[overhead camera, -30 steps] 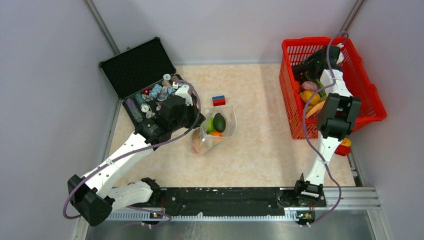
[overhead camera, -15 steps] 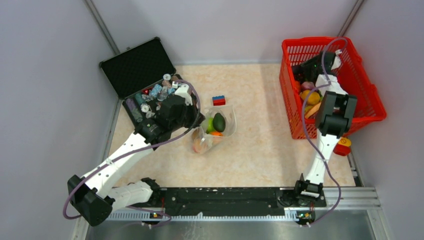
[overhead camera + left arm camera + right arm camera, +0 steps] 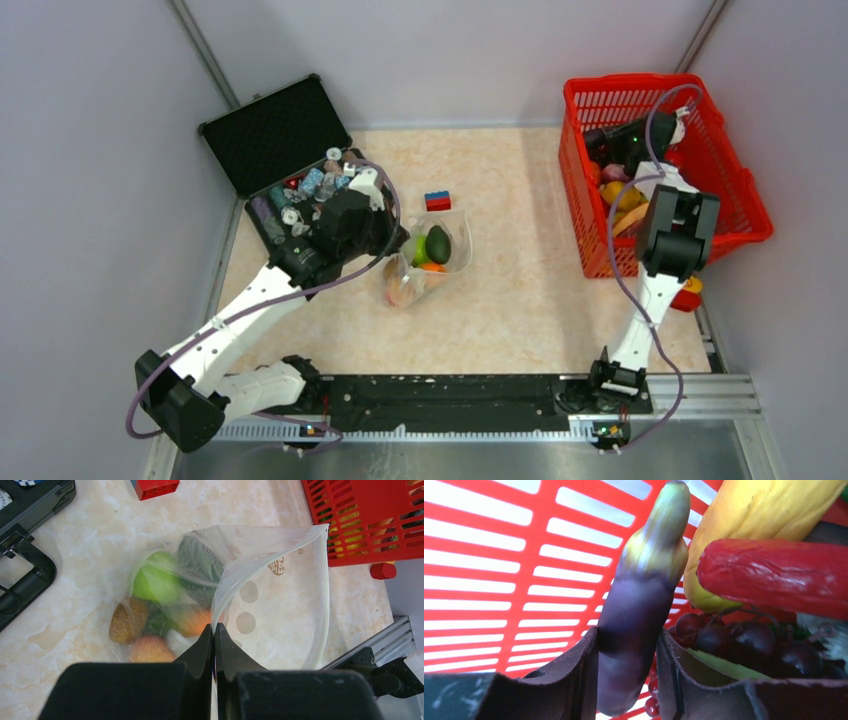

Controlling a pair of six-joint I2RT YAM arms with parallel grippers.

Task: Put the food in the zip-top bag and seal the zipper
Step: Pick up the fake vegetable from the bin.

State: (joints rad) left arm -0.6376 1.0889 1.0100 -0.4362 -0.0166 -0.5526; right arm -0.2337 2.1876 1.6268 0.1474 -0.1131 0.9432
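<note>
The clear zip-top bag lies mid-table with its mouth held up. My left gripper is shut on the near rim of that mouth, and the whitish zipper curves round the far side. Food lies inside it: a green round fruit, a dark green piece, an orange piece. My right gripper is down in the red basket. Both its fingers press on a purple eggplant, which lies roughly level between them.
More food fills the basket: a yellow piece, a red one, dark grapes. An open black case of small bottles sits at the back left. A red-and-blue brick lies just behind the bag.
My right gripper's fingers have closed in onto the eggplant, and its wrist has shifted a little inside the basket. The left arm and the bag have stayed put.
</note>
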